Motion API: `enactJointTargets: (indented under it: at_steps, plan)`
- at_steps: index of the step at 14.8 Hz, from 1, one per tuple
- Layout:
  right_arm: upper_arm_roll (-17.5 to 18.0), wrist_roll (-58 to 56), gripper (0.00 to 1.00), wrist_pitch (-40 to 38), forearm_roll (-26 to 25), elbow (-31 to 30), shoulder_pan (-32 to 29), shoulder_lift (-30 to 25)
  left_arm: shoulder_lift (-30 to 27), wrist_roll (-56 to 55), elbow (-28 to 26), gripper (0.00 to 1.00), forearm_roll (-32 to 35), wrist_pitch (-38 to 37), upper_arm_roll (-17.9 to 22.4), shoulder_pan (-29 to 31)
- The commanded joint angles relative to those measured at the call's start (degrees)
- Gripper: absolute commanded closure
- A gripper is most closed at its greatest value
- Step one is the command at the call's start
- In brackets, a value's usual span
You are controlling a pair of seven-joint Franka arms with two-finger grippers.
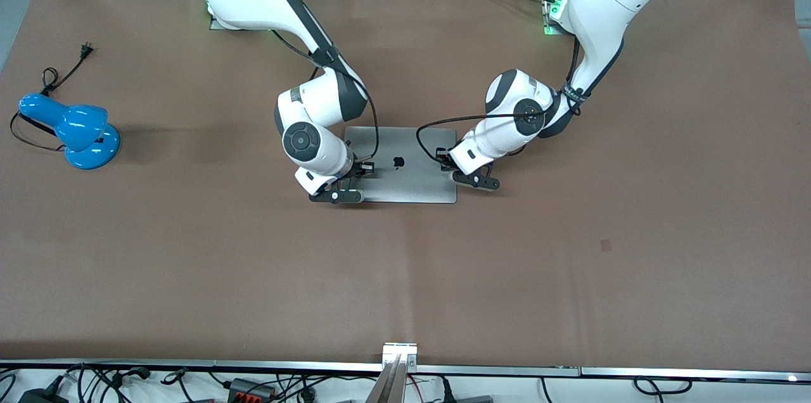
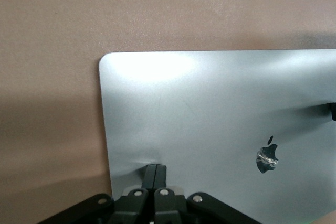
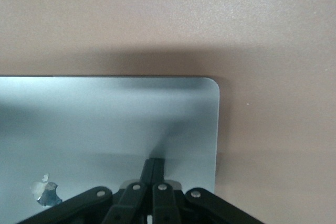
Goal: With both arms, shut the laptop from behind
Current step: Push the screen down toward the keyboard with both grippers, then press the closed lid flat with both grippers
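Observation:
The silver-grey laptop (image 1: 405, 186) lies shut and flat on the brown table, its lid up with the black apple logo (image 1: 398, 161) showing. My left gripper (image 1: 441, 158) is shut, its tips resting on the lid by the edge toward the left arm's end. In the left wrist view the left gripper (image 2: 156, 169) presses on the lid (image 2: 210, 108). My right gripper (image 1: 367, 168) is shut, its tips on the lid by the edge toward the right arm's end. In the right wrist view the right gripper (image 3: 154, 163) touches the lid (image 3: 105, 119). Keyboard and screen are hidden.
A blue desk lamp (image 1: 76, 130) with a black cord and plug (image 1: 85, 48) lies toward the right arm's end of the table. A metal rail (image 1: 399, 365) runs along the table edge nearest the front camera.

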Motion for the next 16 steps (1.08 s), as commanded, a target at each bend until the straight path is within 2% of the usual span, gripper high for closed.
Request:
enactJointTargets:
  at_steps: [1, 5, 9, 13, 16]
  plan:
    - [0.0, 0.6, 1.0, 1.9, -1.2, 1.4, 0.3, 2.1, 0.6, 0.0, 1.2, 1.0, 1.9, 0.7, 1.2, -0.7]
    - [-1.8, 0.3, 1.0, 1.2, -1.9, 1.4, 0.8, 0.3, -5.1, -0.6, 0.6, 1.0, 1.9, -5.1, 1.2, 0.0]
    - [-3.6, 0.2, 1.0, -3.3, -2.7, 1.3, 0.7, -4.7, -13.7, -0.8, 1.0, 1.0, 1.9, -19.1, 1.2, 2.6]
    - [-7.2, -2.0, 1.0, -10.9, -9.3, 1.3, -0.3, -10.8, -23.5, -0.6, 1.3, 1.0, 1.9, -34.5, 1.2, 6.6]
    - [-12.2, -6.5, 1.0, -17.0, -9.6, 1.3, -0.4, -14.8, -31.4, -0.3, 1.3, 1.0, 1.9, -43.0, 1.3, 9.0]
